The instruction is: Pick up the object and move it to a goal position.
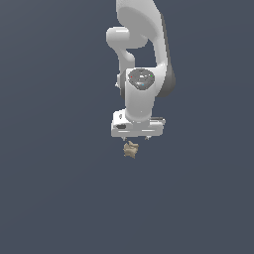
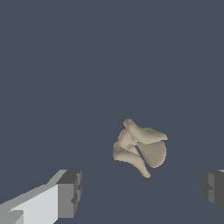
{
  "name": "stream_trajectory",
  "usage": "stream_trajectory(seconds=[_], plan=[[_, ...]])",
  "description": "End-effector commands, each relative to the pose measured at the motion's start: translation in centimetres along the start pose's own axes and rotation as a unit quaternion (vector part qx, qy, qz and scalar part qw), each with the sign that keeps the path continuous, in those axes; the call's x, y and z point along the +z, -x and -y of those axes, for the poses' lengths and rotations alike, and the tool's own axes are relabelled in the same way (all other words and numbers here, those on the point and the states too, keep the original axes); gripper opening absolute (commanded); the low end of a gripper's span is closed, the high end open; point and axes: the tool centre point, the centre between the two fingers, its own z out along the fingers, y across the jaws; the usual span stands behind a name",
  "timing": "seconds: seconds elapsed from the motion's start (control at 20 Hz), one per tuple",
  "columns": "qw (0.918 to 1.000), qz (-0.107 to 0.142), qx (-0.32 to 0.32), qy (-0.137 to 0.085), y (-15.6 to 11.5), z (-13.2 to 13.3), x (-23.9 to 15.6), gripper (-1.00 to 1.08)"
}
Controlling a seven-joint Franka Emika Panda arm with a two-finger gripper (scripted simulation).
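Nothing else near the object [image 1: 131, 149]: only a flat dark blue-grey tabletop [image 1: 49, 198] on every side, with no second item, wall or rim in either view. No tabletop edge visible anywhere, so bare surface all round the chunk out to the borders of both pictures.

In the exterior view, white arm [image 1: 144, 44] hanging down from the top of the picture, wrist block squarely over the object, gripper [image 1: 133, 137] pointed down at it. Object small, tan-beige, lumpy, lying just below the gripper body, a little toward the exterior view's left of the gripper's middle. Fingers barely distinguishable here, only small stubs under the white block; impossible to judge from this view alone how far apart. Not possible either to say how much gap remains between fingertips and object.

Wrist view far clearer on both counts. Gripper [image 2: 142, 192] spread wide, one grey finger pad [image 2: 70, 194] at one side of the picture and the other [image 2: 214, 190] at the opposite border, nothing between them. Object [image 2: 141, 148] lying on the tabletop, untouched, well apart from either pad, and narrower than the gap between them. Shape also legible only here: several curved, lobed pieces fused together, pale beige with a rounded flap on one side and a pointed spur.
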Motion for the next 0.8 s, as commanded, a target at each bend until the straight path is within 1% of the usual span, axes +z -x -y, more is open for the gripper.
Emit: stream_trajectory(seconds=[0.0, 0.25, 0.5, 0.75], plan=[[0.9998, 0.000, 0.020, 0.000, 0.0, -0.2, 0.5, 1.00], [0.9971, -0.002, 0.076, 0.000, 0.1, -0.7, 2.0, 1.00], [0.9903, -0.005, 0.139, 0.000, 0.3, -1.3, 3.5, 1.00], [0.9834, -0.006, 0.181, 0.001, 0.4, -1.8, 4.6, 1.00]])
